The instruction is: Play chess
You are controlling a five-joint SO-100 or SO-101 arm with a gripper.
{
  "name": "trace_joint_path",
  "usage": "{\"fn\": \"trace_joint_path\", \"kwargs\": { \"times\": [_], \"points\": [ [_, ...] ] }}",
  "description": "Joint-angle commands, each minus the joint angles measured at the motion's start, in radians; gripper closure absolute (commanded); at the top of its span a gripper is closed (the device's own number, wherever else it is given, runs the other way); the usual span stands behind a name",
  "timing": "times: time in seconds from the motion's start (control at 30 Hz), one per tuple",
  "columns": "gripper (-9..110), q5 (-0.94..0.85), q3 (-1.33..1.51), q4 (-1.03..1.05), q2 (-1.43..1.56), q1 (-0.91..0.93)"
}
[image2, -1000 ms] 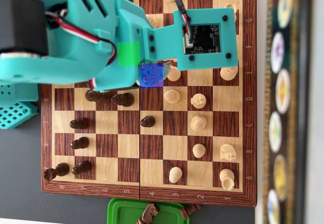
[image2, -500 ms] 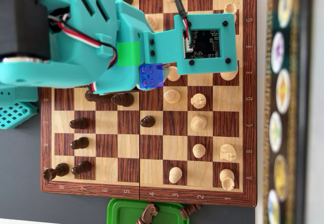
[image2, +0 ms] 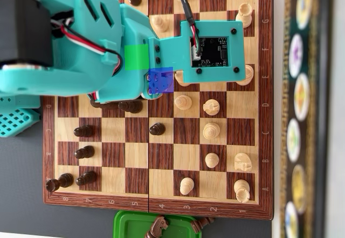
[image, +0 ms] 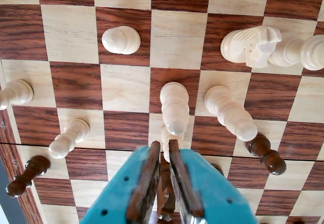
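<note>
Wrist view: the teal fingers point(image: 162, 148) come in from the bottom edge, nearly pressed together, only a thin slit between their brown pads point(image: 147, 178). In that slit, low down, sits a dark piece point(image: 164, 196), but whether the pads actually pinch it, I cannot tell. Right ahead of the fingertips stands a pale pawn point(image: 174, 107), almost touching them, with a second pale piece point(image: 166, 138) tucked just behind it and partly hidden by the fingers. Just to the right of the tips leans a taller pale piece point(image: 230, 112), and beside its head a dark pawn point(image: 267, 153). Farther ahead and right stands a pale knight point(image: 250, 45); ahead and left, a lone pale pawn point(image: 121, 40). Left of the fingers there is another pale pawn point(image: 68, 138), and near the left corner a dark pawn point(image: 23, 176).

From overhead, the teal arm point(image2: 81, 44) covers the upper left of the chessboard point(image2: 264, 141), and its wrist camera board point(image2: 213, 49) hides several squares. Dark pieces line the board's left side, such as the pawn pair point(image2: 83, 153); pale ones stand on the right. Below the board's edge a green tray point(image2: 129, 224) on the dark worktop point(image2: 21, 195) holds a brown knight point(image2: 157, 227).
</note>
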Motion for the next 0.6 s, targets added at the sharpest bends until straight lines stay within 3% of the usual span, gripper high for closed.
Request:
{"fn": "trace_joint_path", "kwargs": {
  "times": [0.0,0.2,0.57],
  "points": [
    [96,0.006,0.04,-0.002,0.072,0.006],
    [96,0.009,0.161,-0.009,0.209,-0.002],
    [96,0.035,0.166,-0.009,0.155,-0.032]
  ]
}}
